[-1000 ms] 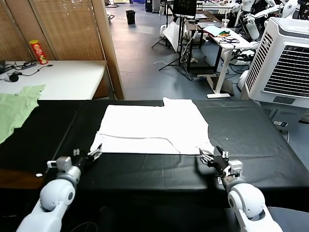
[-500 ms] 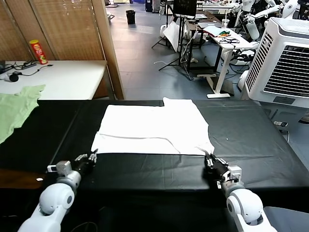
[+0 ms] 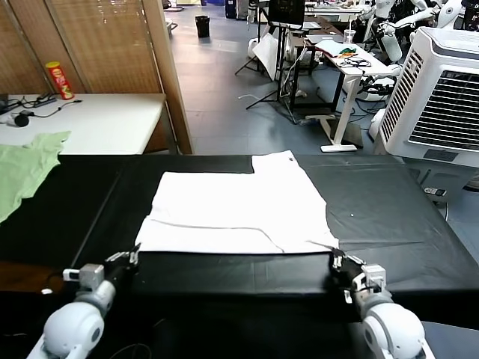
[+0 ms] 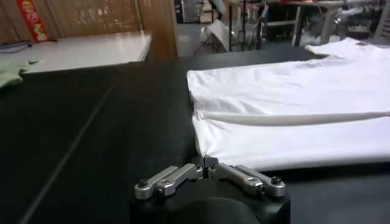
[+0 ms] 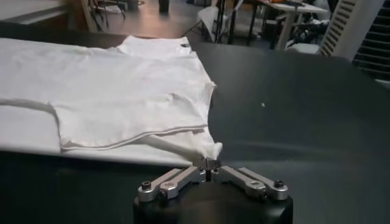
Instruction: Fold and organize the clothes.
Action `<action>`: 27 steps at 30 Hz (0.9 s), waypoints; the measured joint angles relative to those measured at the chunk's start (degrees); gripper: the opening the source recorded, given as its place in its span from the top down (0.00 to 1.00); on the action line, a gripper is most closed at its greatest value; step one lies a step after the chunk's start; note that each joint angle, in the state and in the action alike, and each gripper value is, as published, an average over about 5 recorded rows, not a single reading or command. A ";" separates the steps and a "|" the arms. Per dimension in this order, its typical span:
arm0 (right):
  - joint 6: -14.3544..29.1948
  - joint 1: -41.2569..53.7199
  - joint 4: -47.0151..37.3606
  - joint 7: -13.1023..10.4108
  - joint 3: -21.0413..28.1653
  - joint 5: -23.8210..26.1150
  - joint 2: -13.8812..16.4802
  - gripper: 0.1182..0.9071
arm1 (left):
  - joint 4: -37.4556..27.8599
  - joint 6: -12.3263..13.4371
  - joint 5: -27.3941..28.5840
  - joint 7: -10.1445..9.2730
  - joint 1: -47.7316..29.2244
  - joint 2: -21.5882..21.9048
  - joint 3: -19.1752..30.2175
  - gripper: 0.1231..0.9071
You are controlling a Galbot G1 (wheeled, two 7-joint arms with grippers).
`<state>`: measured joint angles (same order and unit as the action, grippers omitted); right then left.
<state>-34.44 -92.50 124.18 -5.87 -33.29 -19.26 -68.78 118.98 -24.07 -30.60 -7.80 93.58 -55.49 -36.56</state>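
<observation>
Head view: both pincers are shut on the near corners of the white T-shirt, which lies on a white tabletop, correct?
Not quite: the tabletop under the white T-shirt is black, as the head view shows. The rest holds: the left pincer and right pincer are each shut on a near corner of the shirt.

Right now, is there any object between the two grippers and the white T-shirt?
Nothing visible. The left gripper and the right gripper are each shut on a near corner of the white T-shirt, which lies on the black table.
</observation>
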 joint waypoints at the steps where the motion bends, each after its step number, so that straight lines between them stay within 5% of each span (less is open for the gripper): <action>1: -0.08 -0.59 0.35 0.00 -0.04 0.01 -0.08 0.99 | 0.75 -0.16 -0.02 -0.09 1.24 -0.04 -0.48 0.99; 5: -0.98 -2.63 1.97 -0.09 -0.16 0.14 -0.25 0.91 | 2.90 -1.26 -0.14 -0.85 5.01 -0.65 -1.78 0.99; 8: -1.72 -4.19 3.74 -0.24 -0.74 0.18 -0.13 0.72 | 4.35 -2.74 0.17 -1.74 6.93 -1.27 -2.59 0.89; 16: -2.54 -6.48 10.06 -0.32 -3.68 -3.06 1.34 0.22 | 10.19 -11.08 -0.85 -5.11 10.31 -2.40 -6.22 0.32; 21: -1.85 -1.66 10.26 -0.85 -4.97 -7.11 3.97 0.14 | 14.33 -16.37 -5.15 -5.92 8.47 -2.01 -8.88 0.15; 27: 0.07 12.37 2.01 -1.65 -2.03 -7.96 6.19 0.14 | 11.71 -13.61 -8.15 -3.14 -0.34 0.81 -8.36 0.14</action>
<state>-34.38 -80.13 126.19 -7.52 -35.33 -27.23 -62.59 130.69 -37.68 -38.75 -10.94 93.24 -54.68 -44.92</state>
